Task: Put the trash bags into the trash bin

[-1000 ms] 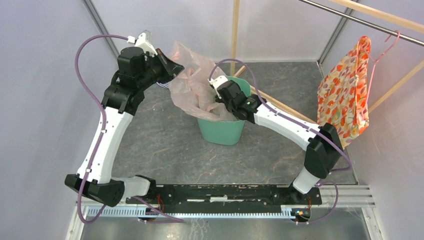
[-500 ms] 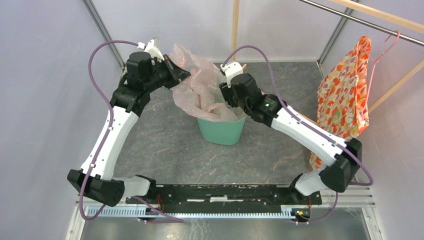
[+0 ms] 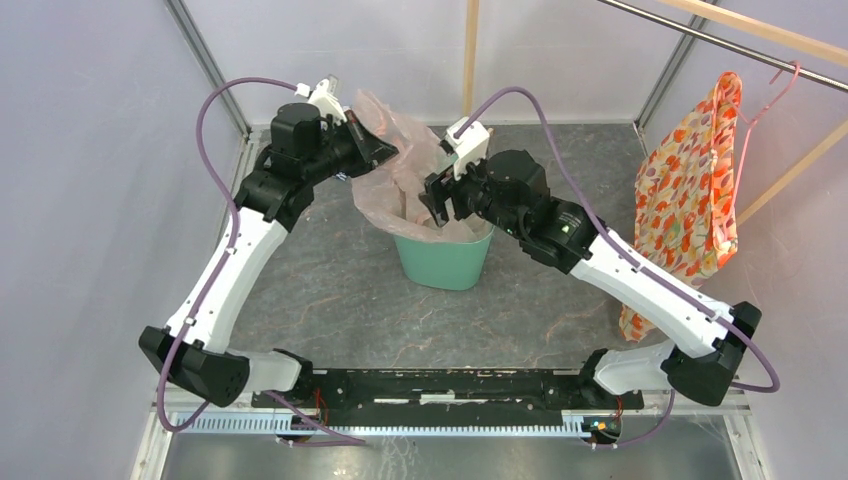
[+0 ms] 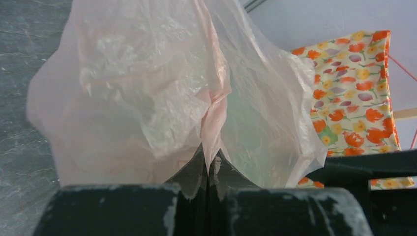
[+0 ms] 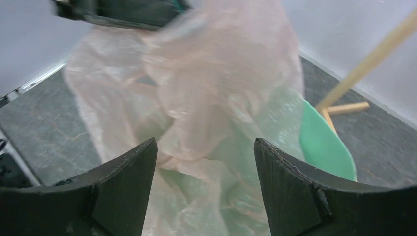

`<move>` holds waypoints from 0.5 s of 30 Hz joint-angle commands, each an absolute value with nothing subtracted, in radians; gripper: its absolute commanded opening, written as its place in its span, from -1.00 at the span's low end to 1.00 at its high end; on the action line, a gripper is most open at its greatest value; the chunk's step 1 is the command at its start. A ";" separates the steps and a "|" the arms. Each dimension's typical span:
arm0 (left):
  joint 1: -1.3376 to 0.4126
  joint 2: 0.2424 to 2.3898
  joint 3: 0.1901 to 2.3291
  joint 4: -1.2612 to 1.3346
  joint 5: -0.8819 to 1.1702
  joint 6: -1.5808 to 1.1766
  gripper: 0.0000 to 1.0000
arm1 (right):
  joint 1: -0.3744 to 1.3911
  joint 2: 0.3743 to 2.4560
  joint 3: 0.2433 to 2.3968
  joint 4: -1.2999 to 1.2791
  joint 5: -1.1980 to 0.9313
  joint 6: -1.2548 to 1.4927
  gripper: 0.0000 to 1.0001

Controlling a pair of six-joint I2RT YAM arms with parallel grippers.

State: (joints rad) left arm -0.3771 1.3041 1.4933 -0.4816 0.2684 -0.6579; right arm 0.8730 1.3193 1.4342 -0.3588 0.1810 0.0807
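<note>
The pale pink, crinkly trash bag (image 3: pixel 392 172) hangs half inside the mint-green trash bin (image 3: pixel 441 264), and its upper part is pulled up to the left. My left gripper (image 3: pixel 386 150) is shut on a pinched fold of the bag (image 4: pixel 147 83), which rises from the fingertips (image 4: pixel 210 160). My right gripper (image 3: pixel 437 200) hovers over the bin's mouth, open and holding nothing. In the right wrist view its gripper (image 5: pixel 204 147) frames bag film (image 5: pixel 211 88) lying in the bin (image 5: pixel 325 143).
An orange floral garment (image 3: pixel 692 190) hangs on a pink hanger at the right, also showing behind the bag as the garment (image 4: pixel 354 83). A wooden post (image 3: pixel 469 60) and slanted wooden bars stand behind the bin. Walls close in the left and back.
My right gripper has opened, let go of the bag and lifted up out of the bin. My left gripper has carried its fold of the bag rightward, toward the bin.
</note>
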 commanded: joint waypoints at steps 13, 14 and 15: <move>-0.553 1.442 1.693 -0.441 0.182 -0.701 -0.96 | 0.904 1.395 1.454 -0.262 0.290 0.025 -0.12; -0.566 1.458 1.710 -0.443 0.174 -0.701 -0.96 | 0.904 1.387 1.454 -0.268 0.321 0.027 -0.35; -0.577 1.474 1.726 -0.445 0.168 -0.700 -0.96 | 0.899 1.378 1.451 -0.275 0.347 0.030 -0.54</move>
